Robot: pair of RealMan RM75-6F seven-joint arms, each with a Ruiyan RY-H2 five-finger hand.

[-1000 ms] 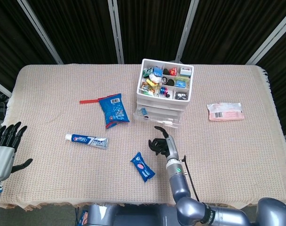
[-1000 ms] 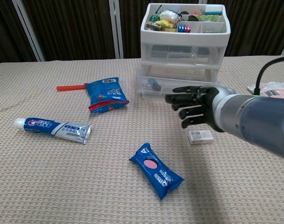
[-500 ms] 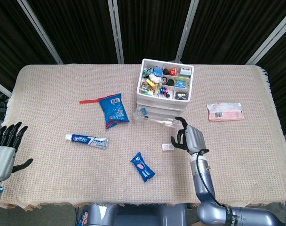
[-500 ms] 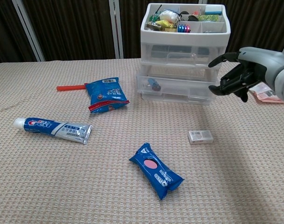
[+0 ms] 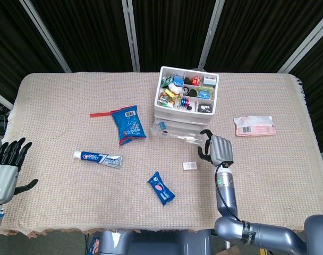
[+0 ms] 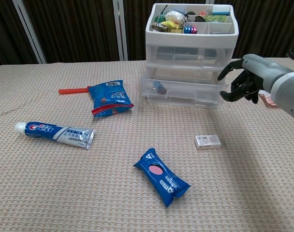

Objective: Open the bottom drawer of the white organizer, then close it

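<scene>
Standing near the far edge of the bench (image 5: 55,101), right of its middle, the white organizer (image 5: 185,103) has its bottom drawer (image 6: 183,91) pulled out toward the near edge, a small blue item visible inside at its left end. The right hand (image 6: 243,82) hovers just beside the drawer's right front corner, fingers curled loosely and spread, holding nothing; whether it touches the drawer I cannot tell. The left hand (image 5: 6,166) hovers above the left edge of the bench, fingers apart and empty. A small white box (image 6: 208,141) lies in front of the organizer. A blue snack packet (image 6: 161,176) lies toward the near edge, a Crest toothpaste tube (image 6: 55,134) toward the left, a blue bag (image 6: 110,97) and a red stick (image 6: 73,90) left of the organizer, and a pink packet (image 5: 254,126) toward the right edge
</scene>
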